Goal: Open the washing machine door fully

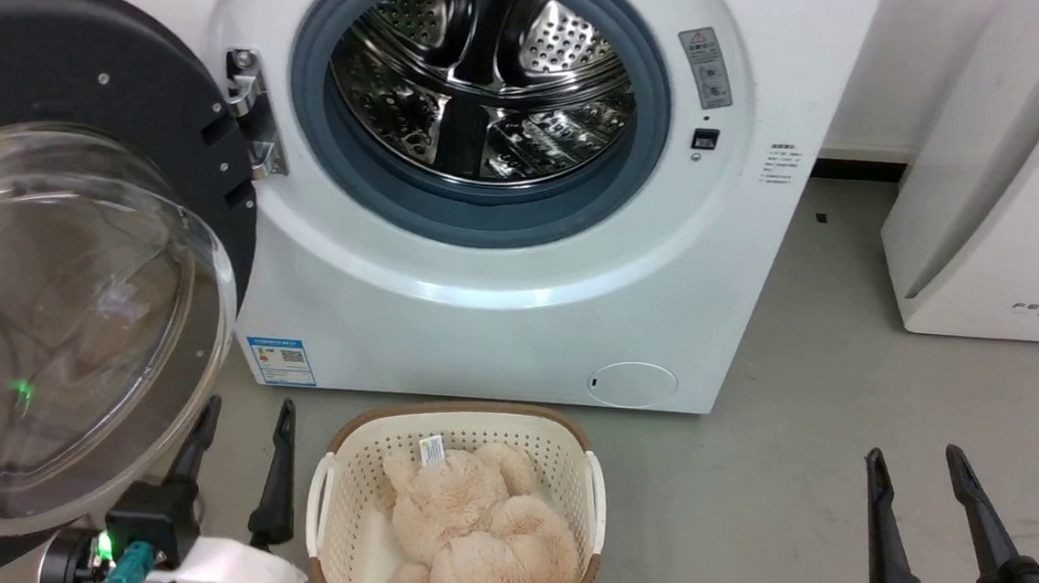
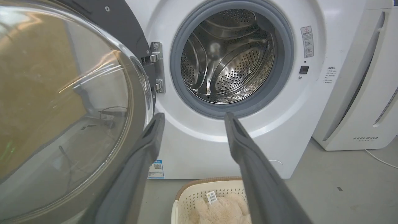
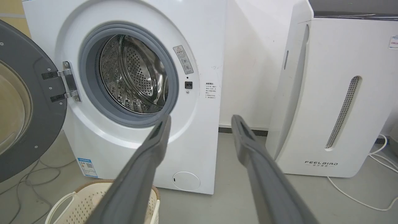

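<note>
The white washing machine [image 1: 481,316] stands ahead with its steel drum [image 1: 484,79] exposed inside the grey gasket. Its black round door [image 1: 69,68] is swung wide to the left on the metal hinge [image 1: 253,113], the clear glass bowl [image 1: 60,323] bulging toward me. The door [image 2: 62,102] looms at the left of the left wrist view, and the door [image 3: 28,102] also shows in the right wrist view. My left gripper [image 1: 246,410] is open, just below and right of the bowl's rim, holding nothing. My right gripper [image 1: 915,456] is open over the floor at lower right, empty.
A cream laundry basket [image 1: 464,425] holding a beige plush toy [image 1: 476,526] sits on the floor right before the machine, between my grippers. A white FEELBIRD appliance [image 1: 1003,179] stands to the right. Cables [image 3: 357,199] trail on the grey floor beside it.
</note>
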{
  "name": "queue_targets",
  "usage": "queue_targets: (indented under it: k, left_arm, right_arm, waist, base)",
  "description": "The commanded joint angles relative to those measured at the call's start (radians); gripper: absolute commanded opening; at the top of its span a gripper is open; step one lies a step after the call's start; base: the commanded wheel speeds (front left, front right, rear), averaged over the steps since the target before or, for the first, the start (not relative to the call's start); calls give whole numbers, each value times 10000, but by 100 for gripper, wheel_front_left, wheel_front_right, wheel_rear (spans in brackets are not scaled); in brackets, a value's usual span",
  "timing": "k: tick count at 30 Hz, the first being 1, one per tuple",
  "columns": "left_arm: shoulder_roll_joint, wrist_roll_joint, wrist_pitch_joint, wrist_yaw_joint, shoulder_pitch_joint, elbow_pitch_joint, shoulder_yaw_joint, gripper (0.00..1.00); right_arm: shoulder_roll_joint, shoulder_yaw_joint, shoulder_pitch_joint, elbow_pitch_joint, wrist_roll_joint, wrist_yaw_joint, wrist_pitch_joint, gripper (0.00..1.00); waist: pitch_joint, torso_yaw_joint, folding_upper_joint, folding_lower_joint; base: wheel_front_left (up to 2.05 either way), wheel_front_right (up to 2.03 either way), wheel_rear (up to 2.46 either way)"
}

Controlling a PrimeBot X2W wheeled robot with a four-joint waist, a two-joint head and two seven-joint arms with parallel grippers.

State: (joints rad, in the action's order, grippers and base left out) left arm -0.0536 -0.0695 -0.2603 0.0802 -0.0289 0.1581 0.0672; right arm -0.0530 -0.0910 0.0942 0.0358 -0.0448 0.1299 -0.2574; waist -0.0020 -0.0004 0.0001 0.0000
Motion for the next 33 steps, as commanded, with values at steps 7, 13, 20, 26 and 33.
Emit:
queue_targets:
  k: [7, 13, 20, 26, 33]
  left_arm:
    - [14, 54, -15, -417, 298, 123, -5, 100]
    - [17, 54, 26, -408, 149, 94, 9, 0]
    - [18, 90, 172, -431, 157, -1, -30, 0]
    - [19, 121, 296, -450, 164, -82, -62, 0]
    - [20, 157, 442, -472, 172, -176, -101, 0]
  right_arm:
    - [28, 215, 189, 41, -26, 8, -44, 100]
    - [-2, 212, 31, 4, 14, 0, 28, 0]
    - [0, 251, -24, -16, 38, 1, 172, 0]
    - [1, 285, -71, -34, 59, 1, 294, 0]
    - [3, 324, -126, -54, 84, 1, 438, 0]
  waist:
    - [-39, -266, -1, 0]
    - [-39, -280, -1, 0]
    - [-36, -264, -1, 0]
    - [-33, -250, -1, 0]
    - [-30, -234, -1, 0]
  base:
    - [0, 0, 0]
    - [0, 0, 0]
    - [0, 0, 0]
    - [0, 0, 0]
    - [0, 0, 0]
